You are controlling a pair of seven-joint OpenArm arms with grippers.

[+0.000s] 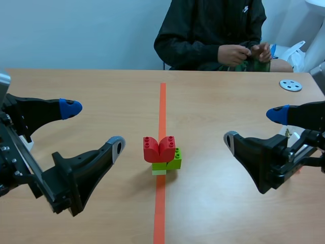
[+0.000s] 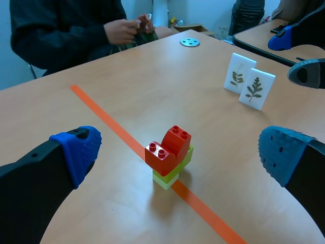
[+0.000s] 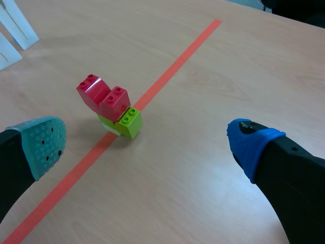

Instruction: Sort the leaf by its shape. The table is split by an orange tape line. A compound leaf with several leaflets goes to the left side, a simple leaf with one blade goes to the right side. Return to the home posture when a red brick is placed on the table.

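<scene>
two grippers stood spread wide over the wooden table (image 1: pixel 101 91) in the scene view, the left gripper (image 1: pixel 94 127) and the right gripper (image 1: pixel 254 127), each holding nothing. between them a small brick stack (image 1: pixel 163 156) sat on the orange tape line (image 1: pixel 162 101), with two red bricks (image 1: pixel 159 147) on top of lime-green ones. across the table a person (image 1: pixel 213 30) held something green in both hands. a grey disc (image 1: pixel 290 85) lay near the far right corner.

from the left wrist view, the stack stood on the line, ahead of the wide-open fingers. two white leaf cards (image 2: pixel 257 89) stood upright just beside each other on the right arm's side of the line. each was printed with a green sprig of several leaflets. the right gripper's pads (image 2: pixel 281 38) hung near them.

from the right wrist view, the stack stood ahead of the parted fingers. the edges of the white cards showed beyond it, well apart from it.
</scene>
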